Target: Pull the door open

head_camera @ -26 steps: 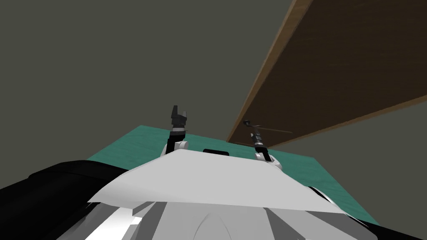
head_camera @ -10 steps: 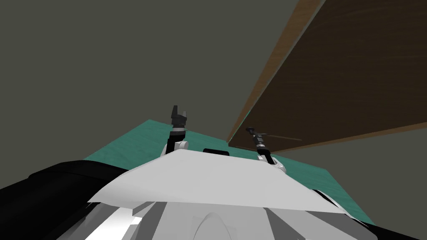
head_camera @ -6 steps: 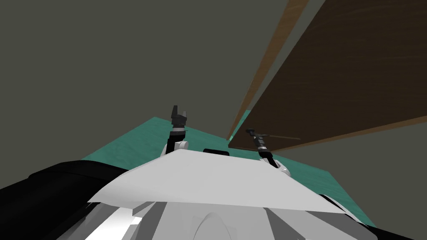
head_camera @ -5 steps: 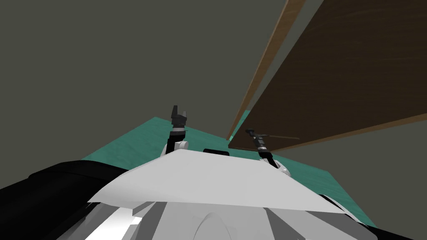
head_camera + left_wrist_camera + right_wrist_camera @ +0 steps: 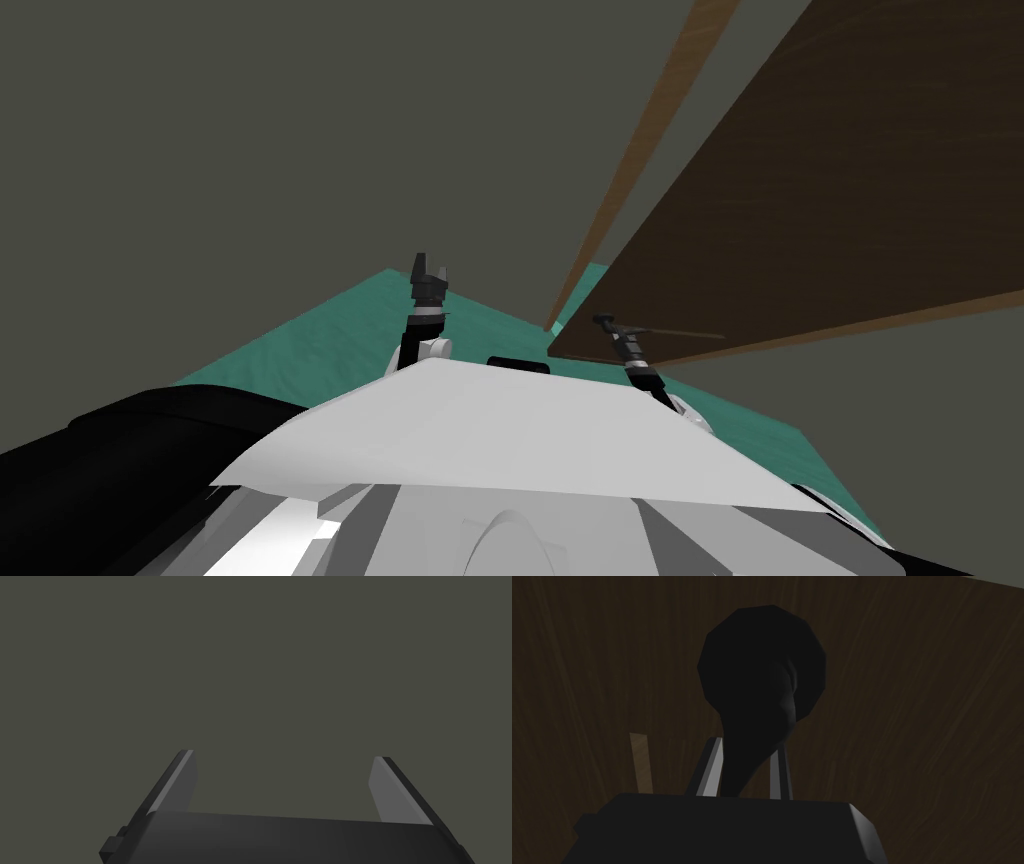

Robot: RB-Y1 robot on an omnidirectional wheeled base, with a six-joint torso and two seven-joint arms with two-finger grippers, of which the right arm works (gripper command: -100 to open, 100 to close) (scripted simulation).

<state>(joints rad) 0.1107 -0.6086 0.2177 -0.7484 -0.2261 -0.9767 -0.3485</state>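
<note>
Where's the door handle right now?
In the right wrist view the black door handle is clamped in the right gripper, on the dark brown door at the robot's right.

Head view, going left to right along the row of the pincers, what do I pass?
left pincer, open → foot of the light brown door frame → right pincer, shut on the dark handle → dark brown door
</note>
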